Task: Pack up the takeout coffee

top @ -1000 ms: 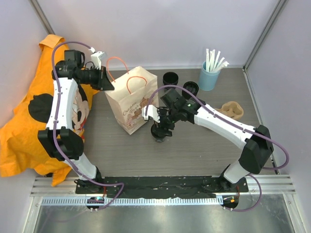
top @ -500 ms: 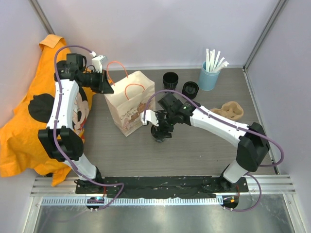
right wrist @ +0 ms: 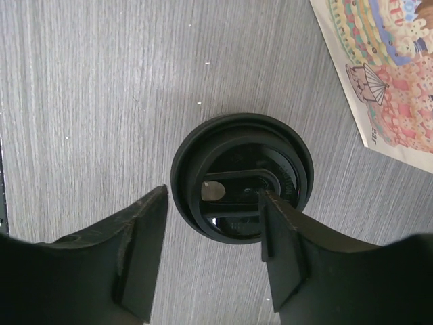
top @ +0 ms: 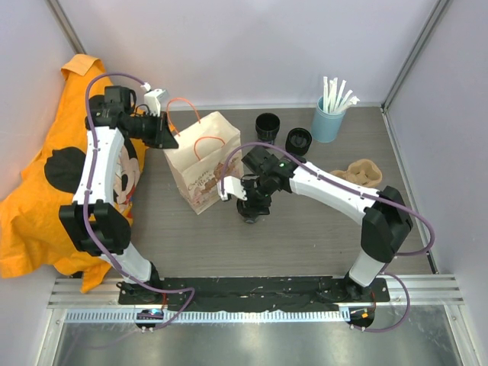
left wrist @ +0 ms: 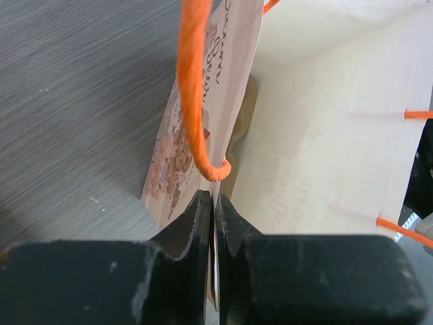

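Left gripper (top: 162,131), upper left, clamps the rim of the paper bag (top: 200,166); right gripper (right wrist: 213,196) hangs spread over the cup (right wrist: 240,135), mid-frame, on the grey table (top: 313,236).

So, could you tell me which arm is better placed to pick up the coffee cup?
Right: the right gripper, open, hangs over the black cup, while the left gripper is shut on the edge of the paper bag.

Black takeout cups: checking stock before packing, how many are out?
3: one cup under the right gripper, two cups farther back beside the straw cup. The paper bag may hide more.
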